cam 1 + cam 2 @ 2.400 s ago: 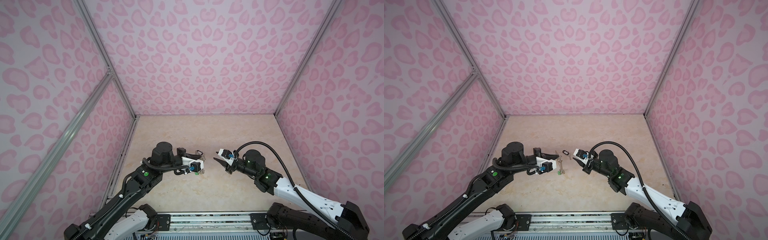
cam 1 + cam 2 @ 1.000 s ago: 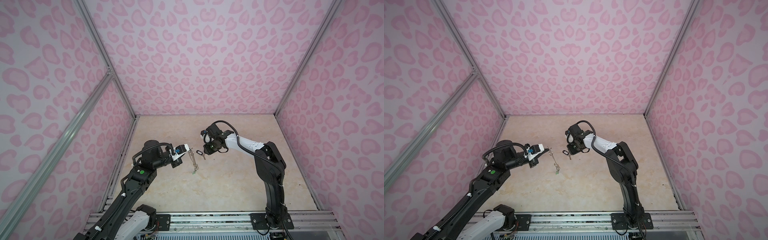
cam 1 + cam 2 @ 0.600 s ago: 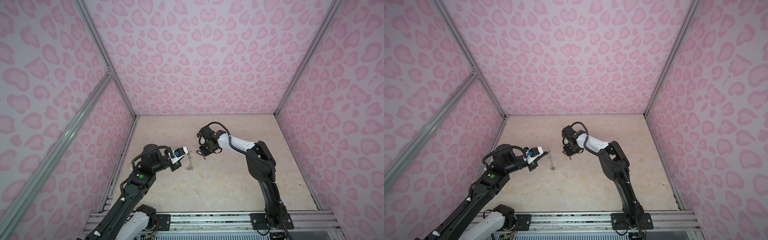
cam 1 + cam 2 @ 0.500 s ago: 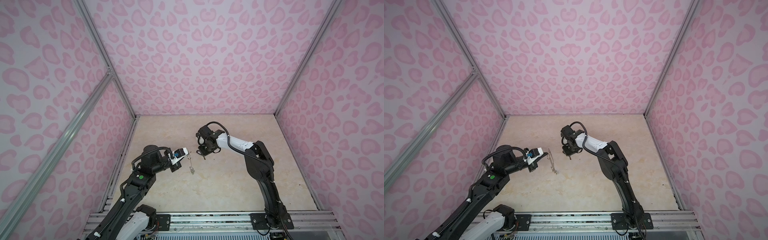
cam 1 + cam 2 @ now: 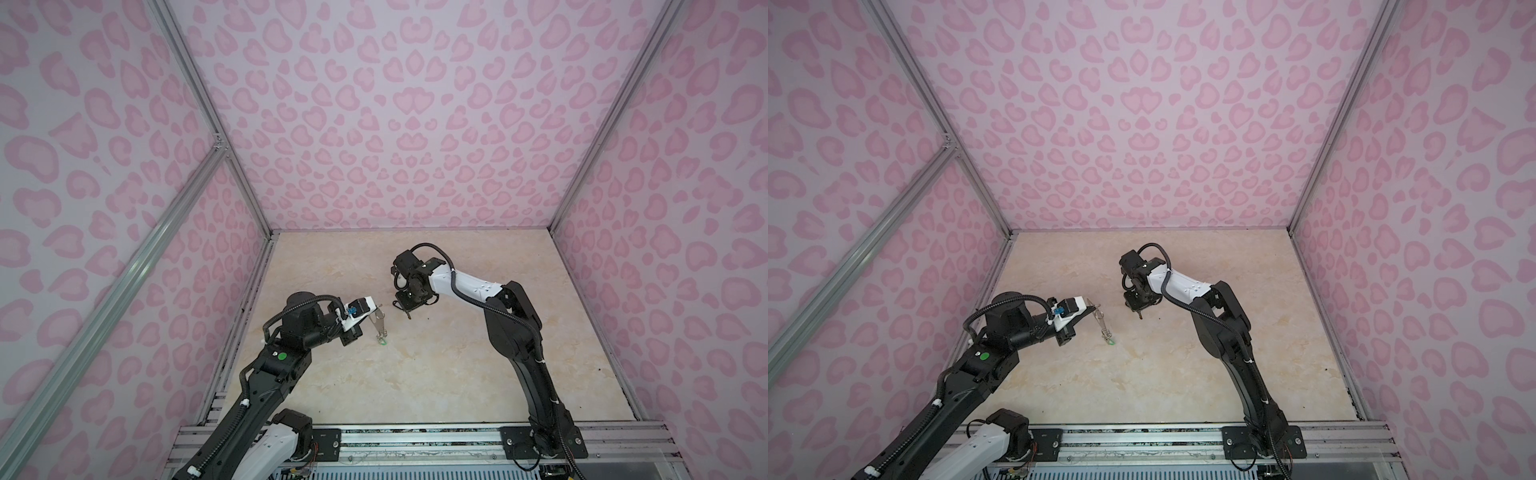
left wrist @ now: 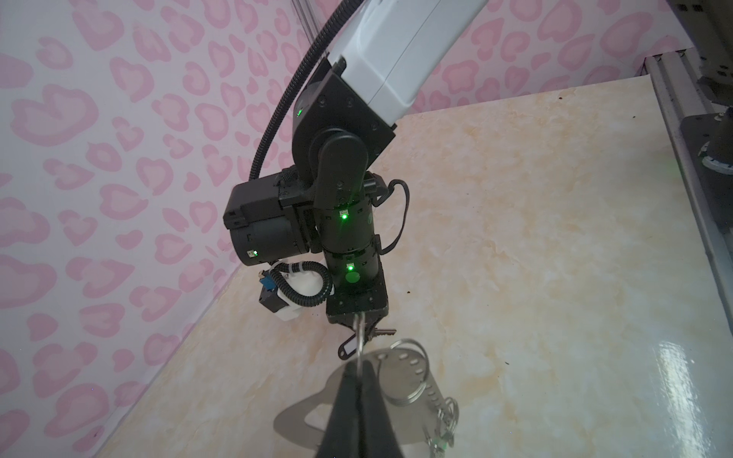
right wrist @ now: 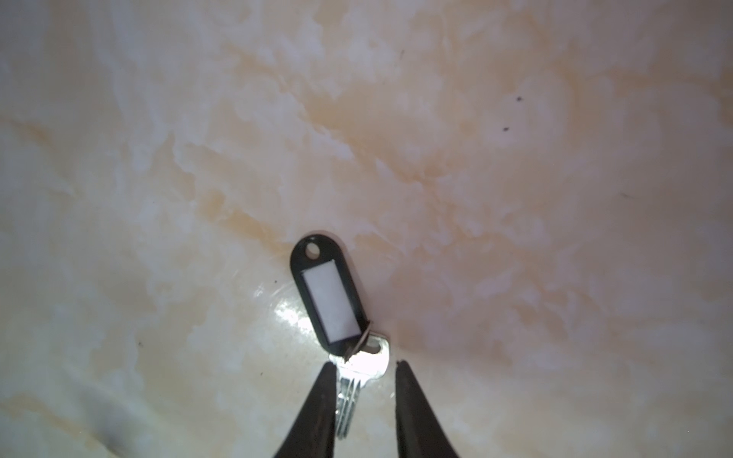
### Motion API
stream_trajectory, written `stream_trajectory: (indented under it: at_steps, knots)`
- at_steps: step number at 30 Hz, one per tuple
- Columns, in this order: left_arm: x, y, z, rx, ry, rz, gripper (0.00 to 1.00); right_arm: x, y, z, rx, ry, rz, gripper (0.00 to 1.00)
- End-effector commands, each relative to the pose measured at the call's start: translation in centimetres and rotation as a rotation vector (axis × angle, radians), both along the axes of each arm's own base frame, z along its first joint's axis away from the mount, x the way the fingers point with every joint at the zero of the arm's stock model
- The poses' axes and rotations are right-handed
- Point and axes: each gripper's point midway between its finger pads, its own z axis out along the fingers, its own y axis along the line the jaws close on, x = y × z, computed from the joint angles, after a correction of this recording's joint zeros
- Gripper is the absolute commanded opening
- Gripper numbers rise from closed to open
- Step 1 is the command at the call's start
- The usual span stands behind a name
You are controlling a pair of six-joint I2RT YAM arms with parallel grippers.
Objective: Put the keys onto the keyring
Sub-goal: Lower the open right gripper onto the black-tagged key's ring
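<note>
Bimanual cell, seen from above and from both wrists. The beige marble-patterned table [image 5: 415, 386] carries every part.

**Arms (two).** The black-and-white left arm [image 5: 270, 365] rises from the near left corner. Its forearm runs roughly level toward the table's middle. The black-and-white right arm [image 5: 515, 328] stands up from the near right rail and reaches far and leftward. Its wrist is bent straight down over the table.

**Grippers (two).** The left gripper [image 6: 359, 366] has its dark fingers pressed together on a thin metal ring of the keyring, and it holds the keyring off the surface. The right gripper [image 7: 365, 363] points down with its jaws a little apart. They straddle the blade of the black-tagged key: one finger lies against the blade, the other stands clear of it, so nothing is gripped.

**Keyring (one).** The keyring [image 6: 410, 426] is a flat grey D-shaped plate with an oval slot and metal split rings [image 6: 404, 376] along its edge. It hangs from the left gripper, left of the table's centre. The number of rings cannot be told.

**Keys (two).** The green-tagged key [image 5: 381, 341], a small metal key on a bright green oblong tag, dangles from the keyring's low end. Whether it touches the table cannot be told. The black-tagged key [image 7: 363, 368], a small silver key joined to a black oblong tag with a white label, lies flat on the table, right of the keyring and apart from it.
</note>
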Motion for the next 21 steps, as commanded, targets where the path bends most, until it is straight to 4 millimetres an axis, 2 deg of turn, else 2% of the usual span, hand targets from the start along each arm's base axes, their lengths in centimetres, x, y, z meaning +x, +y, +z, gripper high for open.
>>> stream_trajectory:
  at_steps: [1,2,9,21]
  knots:
    - [0.1,-0.2,0.8,-0.019,-0.034,-0.009,0.03,-0.2,-0.3,-0.3,-0.029,0.005,0.002,0.28]
    - [0.1,-0.2,0.8,-0.02,-0.034,-0.009,0.03,-0.3,-0.3,-1.3,-0.043,0.021,0.003,0.29]
    - [0.0,-0.2,0.6,-0.021,-0.026,-0.009,0.03,-0.1,-0.5,-1.9,-0.061,0.031,-0.005,0.27]
    - [0.0,-0.1,0.6,-0.02,-0.026,-0.008,0.03,0.2,-1.0,-1.2,-0.065,-0.003,-0.026,0.17]
